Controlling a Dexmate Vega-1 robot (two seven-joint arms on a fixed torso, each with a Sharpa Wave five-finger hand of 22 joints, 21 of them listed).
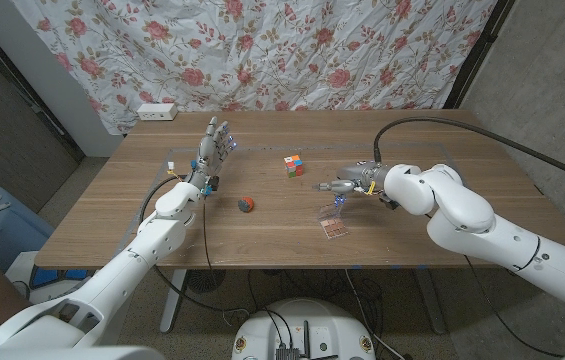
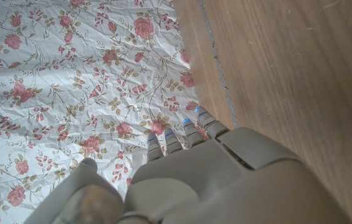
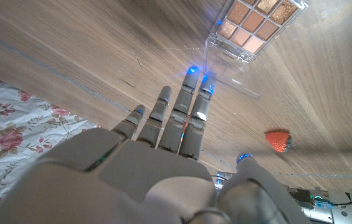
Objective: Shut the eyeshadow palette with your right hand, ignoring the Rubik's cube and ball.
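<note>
A: Palette (image 1: 334, 226) sits open on the desk (image 1: 262, 235), near the front edge, right of centre. Clear lid stands up from the pan tray, tilted.

B: Right robot hand (image 1: 340, 186)?

A: Just behind the palette, fingers stretched out toward the desk's middle. From the right wrist camera the fingers (image 3: 185, 118) run straight and close together, tips near the clear lid of the palette (image 3: 256, 28). Can't tell if they touch it. Holds nothing.

B: Left robot hand (image 1: 211, 150)?

A: Left half of the desk, toward the back, fingers held level and slightly spread. Nothing in it. Left wrist camera shows the fingertips (image 2: 182, 134) against the flowered cloth (image 2: 70, 81), wood beside them.

B: Other stuff?

A: Cube (image 1: 293, 165) behind the palette, toward the middle of the desk, well apart from it. Ball (image 1: 246, 204), reddish, left of the palette, between the two hands. The ball shows in the right wrist camera too (image 3: 278, 140), beside the thumb. White power strip (image 1: 157, 111) at the back left corner, against the cloth (image 1: 292, 50).

B: Pans in the palette?

A: Rows of brown and peach shades, visible in the right wrist camera.
</note>
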